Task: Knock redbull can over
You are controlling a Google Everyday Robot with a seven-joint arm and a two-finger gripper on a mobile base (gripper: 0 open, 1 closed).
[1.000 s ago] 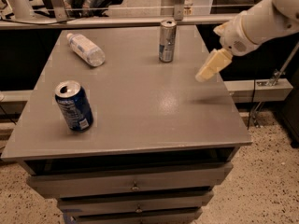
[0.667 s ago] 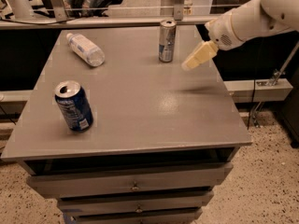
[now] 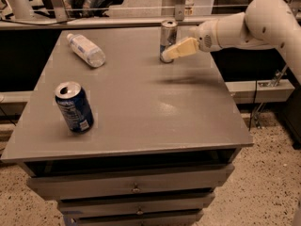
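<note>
Right, starting up close: grey drawers (image 3: 136, 188) stacked under the table (image 3: 141, 121), small knobs down the middle, and speckled floor (image 3: 268, 173) off at 4 o'clock.

On to the tabletop. At 8 o'clock, nearest the front edge, stands the blue can (image 3: 74, 108), wide, tab end open to us and leaning a touch to the left. It is all alone there, well apart from everything else.

Moving back, at 11 o'clock lies the bottle (image 3: 86, 50), clear plastic, flat on its side, white cap pointing to the far left corner.

Now the action, at 1 o'clock near the far edge: the redbull can (image 3: 167, 36) is upright, slim and silver with blue patches, its base planted on the table. And right on it is the gripper (image 3: 173, 53), coming in from 3 o'clock of the can! The cream fingers (image 3: 184, 47) read as one tapering wedge, jaws wide open but with no gap showing from this side and nothing held between them. The tip sits low against the can's right side, near its base, overlapping it from this angle; whether it is actually pushing, I cannot tell. A dark shadow lies on the table just below the wedge.

Behind it the white arm (image 3: 244, 25) stretches away past the table's right edge, with a fat rounded joint at the upper right.

Farthest back, a metal rail (image 3: 117, 7) runs along behind the table.
</note>
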